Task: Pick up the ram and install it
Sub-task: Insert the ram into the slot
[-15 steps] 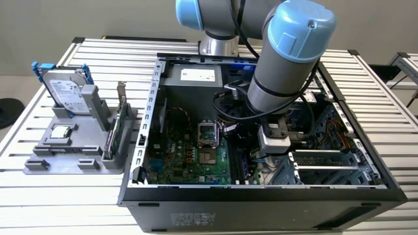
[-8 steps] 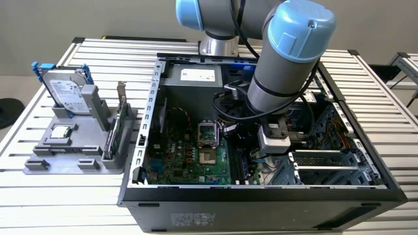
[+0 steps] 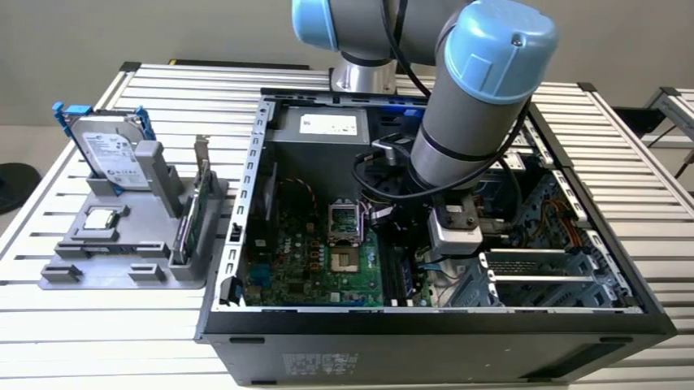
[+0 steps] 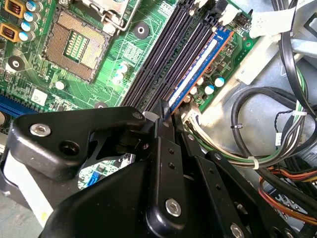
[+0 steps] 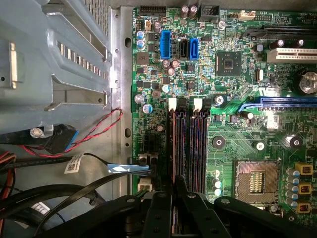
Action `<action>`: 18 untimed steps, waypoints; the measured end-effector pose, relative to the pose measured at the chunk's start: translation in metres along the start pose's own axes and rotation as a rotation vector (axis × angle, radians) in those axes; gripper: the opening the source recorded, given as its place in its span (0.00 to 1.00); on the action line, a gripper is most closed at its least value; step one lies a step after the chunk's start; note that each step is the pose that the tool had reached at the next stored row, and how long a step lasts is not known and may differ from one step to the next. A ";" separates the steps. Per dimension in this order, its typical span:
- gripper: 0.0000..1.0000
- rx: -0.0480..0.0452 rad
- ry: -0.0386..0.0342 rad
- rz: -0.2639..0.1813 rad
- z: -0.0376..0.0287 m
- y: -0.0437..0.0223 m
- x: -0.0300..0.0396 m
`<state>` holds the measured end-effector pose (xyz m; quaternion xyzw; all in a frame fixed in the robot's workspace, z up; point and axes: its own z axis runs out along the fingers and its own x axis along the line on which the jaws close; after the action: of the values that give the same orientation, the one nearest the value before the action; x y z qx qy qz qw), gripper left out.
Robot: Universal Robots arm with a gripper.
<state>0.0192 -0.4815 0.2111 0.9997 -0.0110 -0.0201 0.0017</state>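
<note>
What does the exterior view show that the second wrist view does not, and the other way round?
Exterior view: the arm, the whole case, and a holder beside it with a hard drive and a chip. Second wrist view: the hand closed on the end of the upright ram. Both: the green board and its empty socket.

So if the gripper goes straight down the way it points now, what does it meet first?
Most likely the memory slots: the gripper sits just over them, at the end of the ram standing in a slot. How much gap remains is unclear.
</note>
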 end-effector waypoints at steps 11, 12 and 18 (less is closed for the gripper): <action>1.00 -0.0003 -0.0002 0.000 -0.0001 0.0001 -0.0001; 1.00 -0.0002 -0.0003 0.000 -0.0001 0.0001 -0.0001; 1.00 -0.0001 -0.0002 0.000 0.0000 0.0000 0.0000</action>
<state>0.0192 -0.4815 0.2112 0.9997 -0.0110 -0.0202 0.0018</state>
